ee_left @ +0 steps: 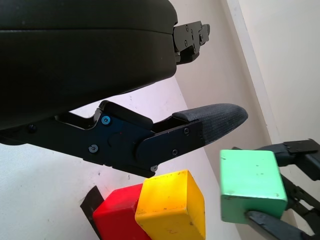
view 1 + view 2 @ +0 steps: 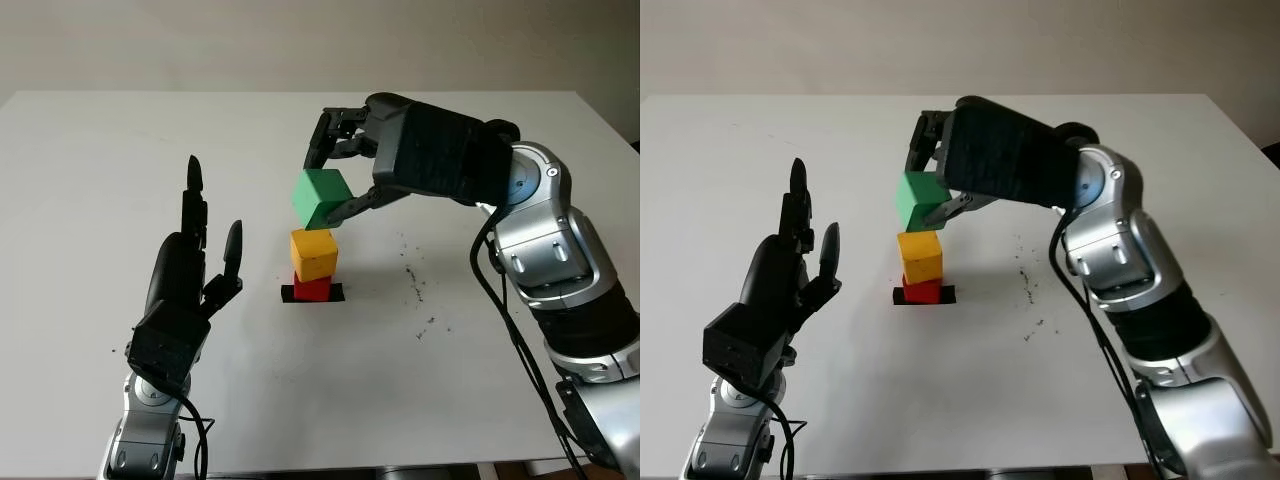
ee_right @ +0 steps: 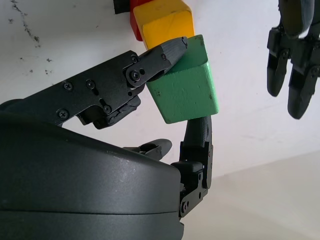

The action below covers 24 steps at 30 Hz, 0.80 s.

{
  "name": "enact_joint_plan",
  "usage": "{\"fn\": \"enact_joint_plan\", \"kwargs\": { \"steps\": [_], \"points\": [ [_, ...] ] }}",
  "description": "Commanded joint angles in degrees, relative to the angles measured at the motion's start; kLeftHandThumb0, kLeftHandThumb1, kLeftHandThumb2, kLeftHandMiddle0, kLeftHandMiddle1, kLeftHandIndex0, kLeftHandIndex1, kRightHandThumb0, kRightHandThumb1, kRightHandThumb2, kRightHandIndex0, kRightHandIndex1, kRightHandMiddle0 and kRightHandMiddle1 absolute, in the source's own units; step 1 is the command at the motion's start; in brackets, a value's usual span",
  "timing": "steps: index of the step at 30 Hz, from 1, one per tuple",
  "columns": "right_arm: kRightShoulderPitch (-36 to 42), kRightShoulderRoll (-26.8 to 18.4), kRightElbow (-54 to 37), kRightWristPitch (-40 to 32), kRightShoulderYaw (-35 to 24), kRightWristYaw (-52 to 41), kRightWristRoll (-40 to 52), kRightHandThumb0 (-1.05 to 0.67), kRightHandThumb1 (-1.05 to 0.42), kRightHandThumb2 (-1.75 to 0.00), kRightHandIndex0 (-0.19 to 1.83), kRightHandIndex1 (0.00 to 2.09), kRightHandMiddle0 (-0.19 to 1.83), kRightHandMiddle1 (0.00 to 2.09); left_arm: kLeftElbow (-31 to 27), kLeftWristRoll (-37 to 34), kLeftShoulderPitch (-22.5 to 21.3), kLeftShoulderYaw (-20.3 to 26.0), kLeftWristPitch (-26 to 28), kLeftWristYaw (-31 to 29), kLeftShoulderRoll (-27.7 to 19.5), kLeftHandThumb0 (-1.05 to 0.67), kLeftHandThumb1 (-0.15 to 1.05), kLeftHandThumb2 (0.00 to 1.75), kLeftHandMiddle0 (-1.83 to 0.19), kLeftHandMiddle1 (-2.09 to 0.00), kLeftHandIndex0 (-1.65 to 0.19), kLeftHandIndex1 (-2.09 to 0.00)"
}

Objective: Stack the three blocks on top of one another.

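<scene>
A yellow block (image 2: 314,253) sits on a red block (image 2: 311,288), which stands on a black square mark (image 2: 335,293) on the white table (image 2: 100,150). My right hand (image 2: 330,185) is shut on a green block (image 2: 320,197) and holds it tilted, just above and slightly right of the yellow block (image 3: 165,22). In the right wrist view one finger (image 3: 165,52) presses the green block (image 3: 187,87) from one side and another finger (image 3: 200,135) from the other. My left hand (image 2: 195,265) stands open, nearly level, to the left of the stack.
Dark specks (image 2: 415,285) dot the table right of the stack. The table's far edge (image 2: 300,93) meets a pale wall.
</scene>
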<state>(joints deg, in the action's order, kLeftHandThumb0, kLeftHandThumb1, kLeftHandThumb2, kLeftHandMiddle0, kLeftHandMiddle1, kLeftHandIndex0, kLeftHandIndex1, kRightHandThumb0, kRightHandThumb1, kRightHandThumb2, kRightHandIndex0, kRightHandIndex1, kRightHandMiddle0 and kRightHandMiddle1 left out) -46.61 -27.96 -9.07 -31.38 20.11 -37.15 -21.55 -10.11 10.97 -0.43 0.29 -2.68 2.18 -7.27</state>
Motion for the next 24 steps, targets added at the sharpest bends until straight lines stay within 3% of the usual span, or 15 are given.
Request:
{"fn": "enact_joint_plan", "kwargs": {
  "steps": [1,8,24],
  "points": [
    [-0.3,0.1,0.2,0.5,0.3,-0.3,-0.5,-0.43,-0.94,-0.05,0.47,0.09,0.35,1.63,0.3,-0.4,-0.7,-0.1,-0.6,0.2,0.5,-0.69,1.05,0.72,0.19,-0.01,0.19,0.0],
    [-0.4,0.3,-0.4,-2.0,2.5,-2.7,-2.1,-0.4,-0.95,-0.06,0.39,0.05,0.3,1.59,-0.2,-0.6,-0.3,-0.1,-0.1,0.1,0.7,-0.72,1.05,0.7,0.19,-0.02,0.19,0.0],
    [0.4,0.0,1.1,2.3,3.9,-4.8,-4.1,-0.41,-0.94,-0.05,0.44,0.07,0.32,1.55,-1.0,-0.3,0.4,-0.4,0.3,0.3,1.0,-0.73,1.05,0.71,0.19,-0.03,0.19,0.0]
  ]
}}
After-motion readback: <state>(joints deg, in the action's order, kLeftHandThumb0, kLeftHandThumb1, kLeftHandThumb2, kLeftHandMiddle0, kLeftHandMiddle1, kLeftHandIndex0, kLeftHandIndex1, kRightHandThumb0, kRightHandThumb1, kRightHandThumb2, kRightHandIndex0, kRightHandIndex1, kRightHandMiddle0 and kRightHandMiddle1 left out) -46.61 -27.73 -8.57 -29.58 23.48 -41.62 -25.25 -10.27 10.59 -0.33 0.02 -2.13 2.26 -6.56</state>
